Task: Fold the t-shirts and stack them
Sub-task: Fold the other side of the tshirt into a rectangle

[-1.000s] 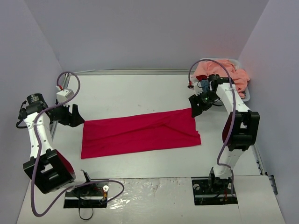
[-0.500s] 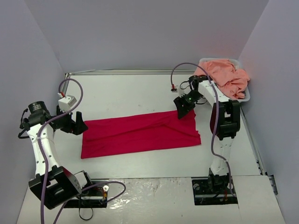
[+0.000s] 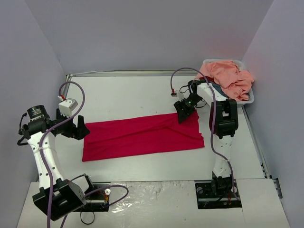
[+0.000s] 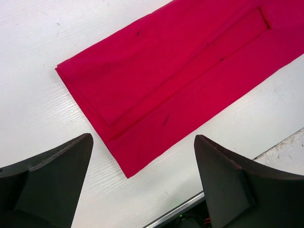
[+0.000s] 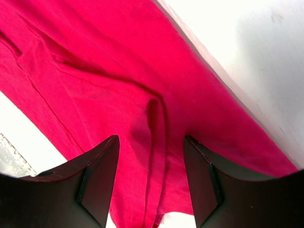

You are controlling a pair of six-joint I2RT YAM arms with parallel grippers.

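Note:
A crimson-red t-shirt (image 3: pixel 142 135) lies folded into a long flat strip across the middle of the table. Its left end shows in the left wrist view (image 4: pixel 171 76). Its right end fills the right wrist view (image 5: pixel 142 95), with a raised crease between the fingers. My left gripper (image 3: pixel 78 127) is open, raised beside the strip's left end, with white table between its fingers (image 4: pixel 57 175). My right gripper (image 3: pixel 183 111) is open, close over the strip's far right corner. Peach-pink t-shirts (image 3: pixel 230 78) lie heaped in the basket, with a bit of teal-blue cloth (image 3: pixel 216 89) under them.
A white plastic basket (image 3: pixel 251 97) stands at the back right corner against the wall. Pale lavender-grey walls close in the table on the left, back and right. A metal strip (image 4: pixel 185 209) runs along the table's near edge. Purple cables loop off both arms.
My right gripper has moved left from beside the basket to over the red shirt's far right corner. My left gripper has risen slightly and moved toward the shirt's left end. The shirt has not moved.

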